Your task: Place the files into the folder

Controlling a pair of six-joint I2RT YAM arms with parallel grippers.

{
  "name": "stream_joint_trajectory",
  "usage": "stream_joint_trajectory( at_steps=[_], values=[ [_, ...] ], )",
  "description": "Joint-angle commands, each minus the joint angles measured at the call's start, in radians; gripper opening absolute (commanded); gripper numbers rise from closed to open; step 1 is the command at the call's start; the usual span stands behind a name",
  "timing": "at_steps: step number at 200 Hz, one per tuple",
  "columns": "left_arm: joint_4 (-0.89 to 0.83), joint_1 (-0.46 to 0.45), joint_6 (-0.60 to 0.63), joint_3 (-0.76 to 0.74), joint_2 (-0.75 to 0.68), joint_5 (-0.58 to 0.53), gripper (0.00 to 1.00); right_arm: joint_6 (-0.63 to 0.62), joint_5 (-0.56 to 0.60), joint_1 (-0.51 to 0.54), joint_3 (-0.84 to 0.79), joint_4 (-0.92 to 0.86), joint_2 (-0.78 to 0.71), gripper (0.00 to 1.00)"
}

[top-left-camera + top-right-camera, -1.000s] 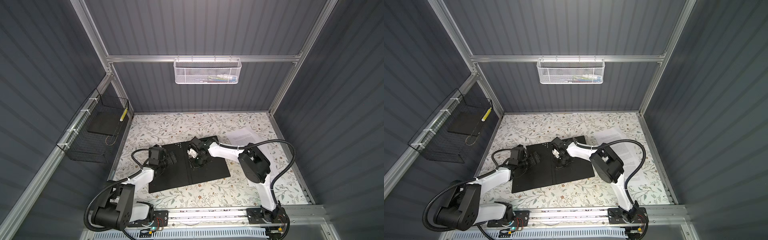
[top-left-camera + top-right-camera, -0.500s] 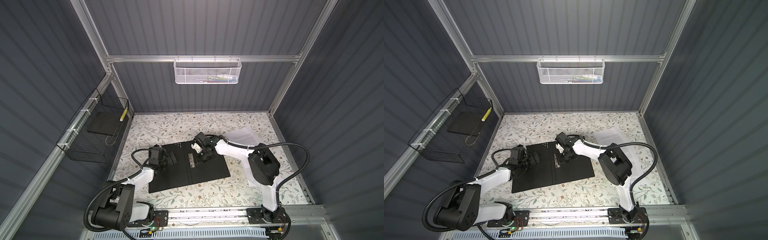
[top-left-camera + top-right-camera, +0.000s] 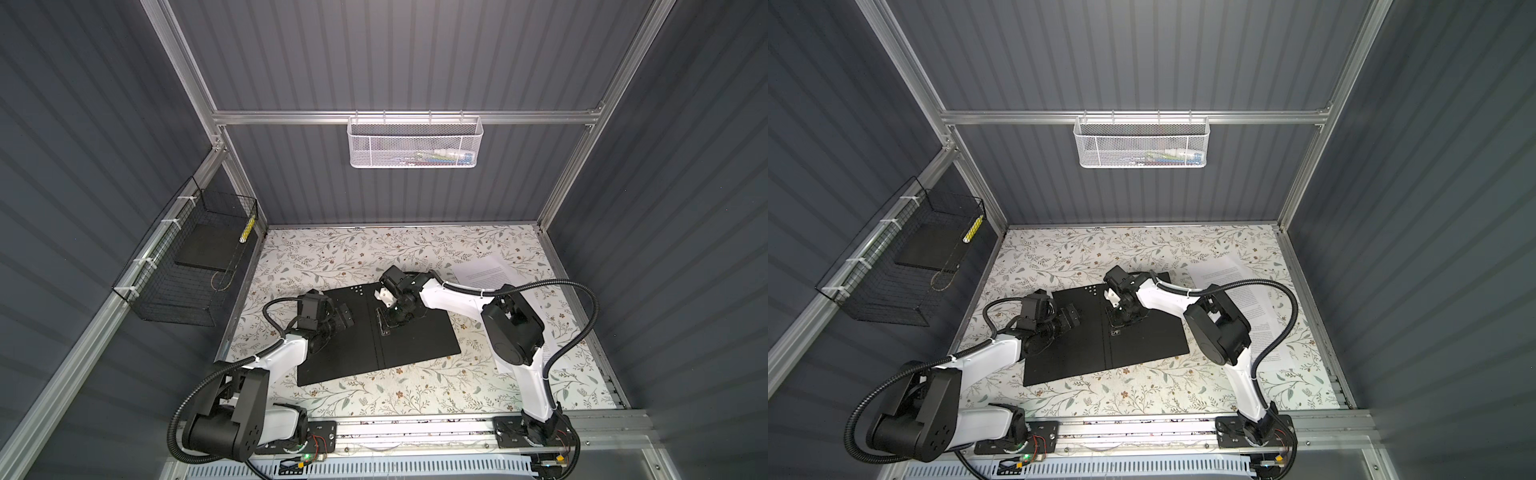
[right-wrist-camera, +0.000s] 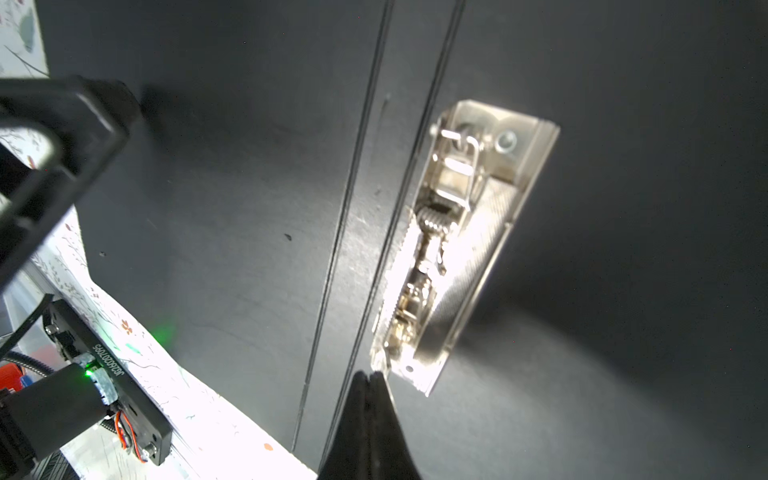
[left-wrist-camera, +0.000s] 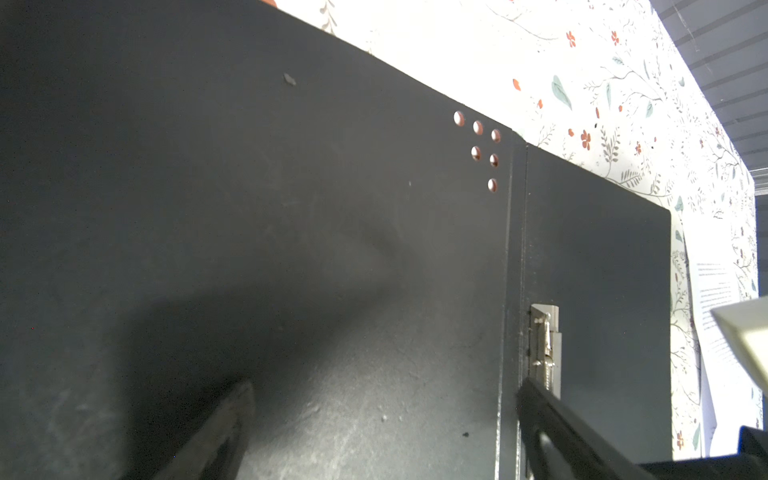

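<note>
Fingers, my left gripper [image 5: 384, 390]: wide apart, holding nothing, over the folder [image 3: 415, 345].
Fingers, my right gripper [image 4: 368, 380]: pinched together, empty, beside the clip [image 4: 457, 249].
My folder: open, black side up.
My files [image 3: 484, 272]: on the table [image 3: 374, 399], just right of it, apart.

Black-lined folder [image 3: 415, 345] open flat, white files [image 3: 484, 272] beside it

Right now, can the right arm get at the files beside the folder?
Probably yes: the files lie uncovered on the table, right of the folder, on that arm's side. Its fingers are shut at the metal clip, so they'd need opening.
</note>
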Motion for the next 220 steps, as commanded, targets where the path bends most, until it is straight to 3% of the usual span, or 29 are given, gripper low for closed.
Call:
stream_joint_trajectory(
  at_steps=[1,134,220],
  values=[
    [-0.213,0.009,-0.006,-0.046,0.038,-0.006,1.00,-0.013,0.041,0.006,0.010,-0.037,0.020,0.00],
    [-0.212,0.009,-0.005,-0.049,0.037,-0.006,1.00,-0.024,0.131,0.021,0.036,-0.078,-0.013,0.00],
    [-0.212,0.009,-0.005,-0.050,0.036,-0.006,1.00,-0.029,0.108,0.045,0.067,-0.087,0.006,0.00]
  ],
)
